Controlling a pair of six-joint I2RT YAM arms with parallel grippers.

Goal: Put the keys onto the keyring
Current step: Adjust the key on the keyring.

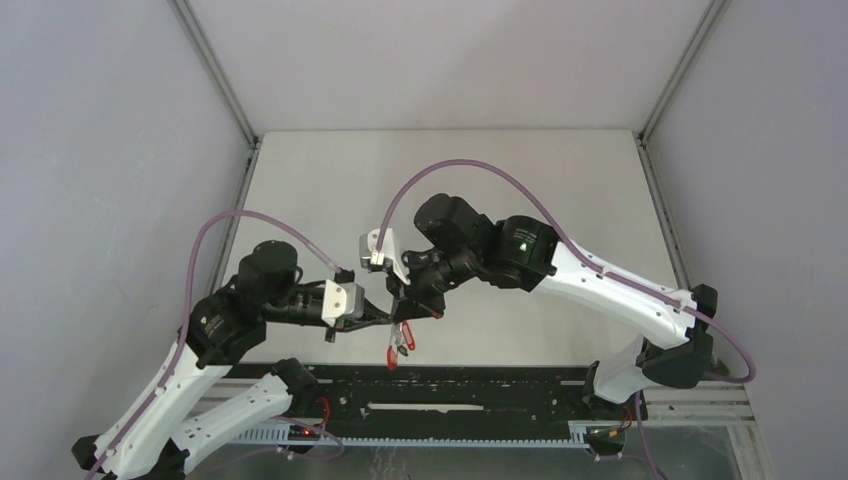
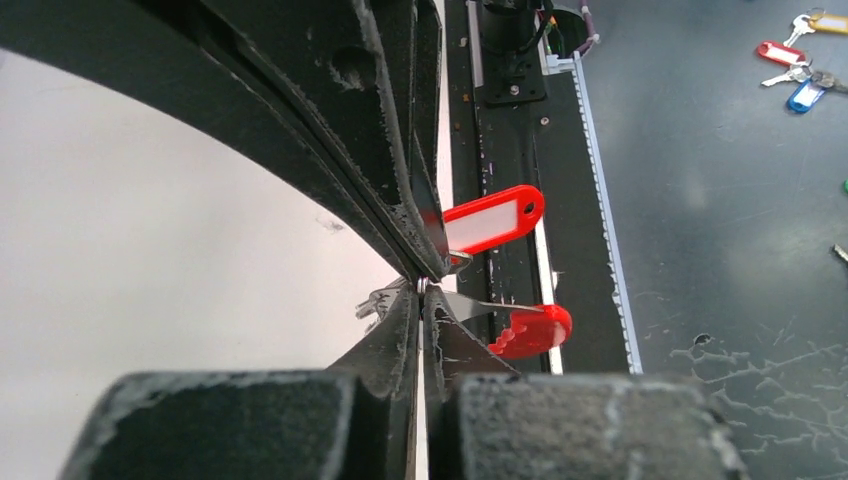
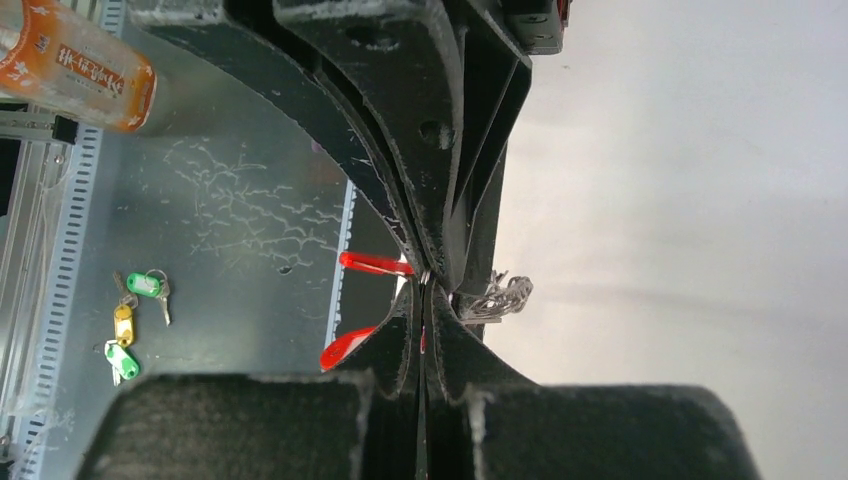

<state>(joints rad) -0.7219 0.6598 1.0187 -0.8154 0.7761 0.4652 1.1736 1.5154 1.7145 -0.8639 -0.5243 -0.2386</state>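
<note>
You see both arms meeting above the near part of the table (image 1: 560, 200), close to the black rail (image 1: 480, 390) at its front edge. Your left gripper (image 2: 420, 292) is clenched: its two fingers lie together with almost no gap, and a small bit of silvery metal shows at their tips. Your right gripper (image 3: 425, 290) is clenched too, with its fingers pressed flat one against the other. The tips of both grippers touch at the same point, coming from opposite sides, so you cannot tell which one pinches which part.

The keyring itself is too thin to make out at that meeting point. You find it by its red tags. One red tag with a white label (image 2: 495, 218) stands out sideways just beside the fingertips. A second red tag (image 2: 535, 330) hangs just under it, and a thin silvery piece runs from the fingertips toward it.

The keys (image 3: 500, 295), a small silvery bunch, sit on the other side of the fingertips and touch them, above the white table. You cannot tell whether they are already on the ring.

Past the rail, on a grey surface, lie spare keys with green and yellow tags (image 3: 130, 320) and a bottle with an orange label (image 3: 80, 65).
</note>
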